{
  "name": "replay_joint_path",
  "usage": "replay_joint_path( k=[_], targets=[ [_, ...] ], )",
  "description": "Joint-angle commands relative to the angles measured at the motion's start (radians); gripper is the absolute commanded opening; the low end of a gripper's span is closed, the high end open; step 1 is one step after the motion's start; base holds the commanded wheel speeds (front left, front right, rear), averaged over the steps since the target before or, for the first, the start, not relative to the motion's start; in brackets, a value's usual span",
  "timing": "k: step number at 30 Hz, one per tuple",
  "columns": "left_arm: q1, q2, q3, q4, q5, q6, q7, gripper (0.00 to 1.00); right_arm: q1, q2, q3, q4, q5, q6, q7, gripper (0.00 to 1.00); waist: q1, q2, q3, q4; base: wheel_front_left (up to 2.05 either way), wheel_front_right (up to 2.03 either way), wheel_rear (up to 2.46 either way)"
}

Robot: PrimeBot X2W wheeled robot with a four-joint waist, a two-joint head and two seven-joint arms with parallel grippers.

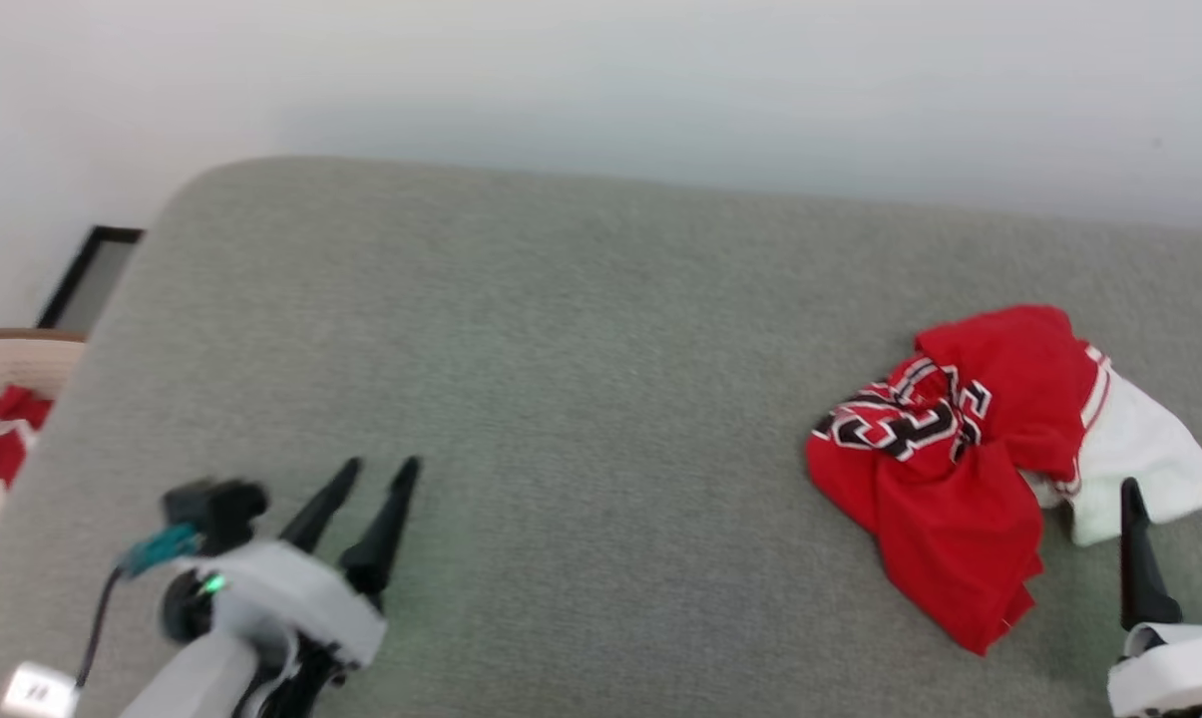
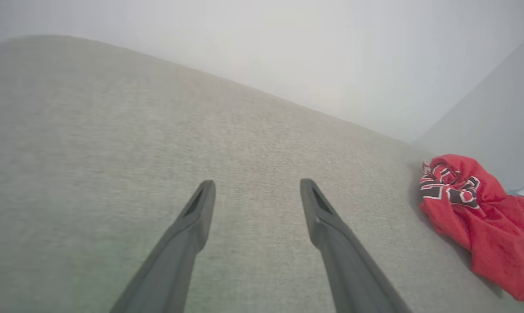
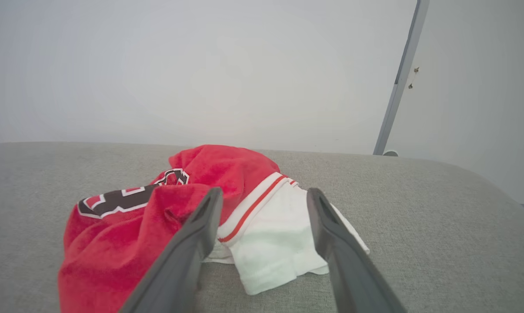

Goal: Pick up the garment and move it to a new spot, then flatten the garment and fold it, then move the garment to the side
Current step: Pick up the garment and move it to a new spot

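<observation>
Two empty, spread pairs, left fingers [image 1: 389,521] and right fingers [image 1: 1139,558]; one crumpled garment [image 1: 945,499].

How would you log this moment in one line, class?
garment: crumpled, unheld | right gripper: open, by white sleeve | left gripper: open, away from garment

A wide grey-green bench [image 1: 581,379] is covered in rough cloth, and its far corners are rounded. The garment [image 1: 960,469] is bunched up in a heap on it, near the right side. Red cloth, one white sleeve and black marks edged in white can be seen.
</observation>
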Motion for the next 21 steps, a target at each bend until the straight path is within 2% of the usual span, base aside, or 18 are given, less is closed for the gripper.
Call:
replay_joint_path(
  k=[1,7,10,13,15,21],
  targets=[
    [0.044,-0.010,0.052,-0.015,0.044,0.005,0.000,1.00,0.022,-0.005,-0.012,-0.003,0.005,-0.001,-0.001,1.00,0.0000,0.0000,-0.053,0.046,0.00,0.00,0.00],
    [0.233,-0.061,0.357,-0.169,0.316,0.040,0.000,1.00,0.024,-0.010,-0.025,-0.011,0.010,-0.001,-0.001,1.00,0.0000,0.0000,-0.083,0.023,0.00,0.00,0.00],
    [0.308,-0.086,0.449,-0.258,0.470,0.053,0.000,1.00,0.022,-0.010,-0.033,-0.020,0.012,-0.001,-0.001,1.00,0.0000,0.0000,-0.099,0.009,0.00,0.00,0.00],
    [0.371,-0.120,0.501,-0.324,0.603,0.069,0.000,1.00,0.016,-0.009,-0.043,-0.032,0.021,-0.001,-0.001,1.00,0.0000,0.0000,-0.115,-0.002,0.00,0.00,0.00],
    [0.402,-0.135,0.521,-0.351,0.662,0.060,0.000,1.00,0.022,-0.005,-0.045,-0.039,0.023,-0.001,-0.001,1.00,0.0000,0.0000,-0.124,-0.008,0.00,0.00,0.00],
    [0.455,-0.196,0.571,-0.365,0.738,0.040,0.000,1.00,0.042,0.017,-0.040,-0.049,0.024,-0.001,-0.001,1.00,0.0000,0.0000,-0.131,-0.027,0.00,0.00,0.00]
  ],
)
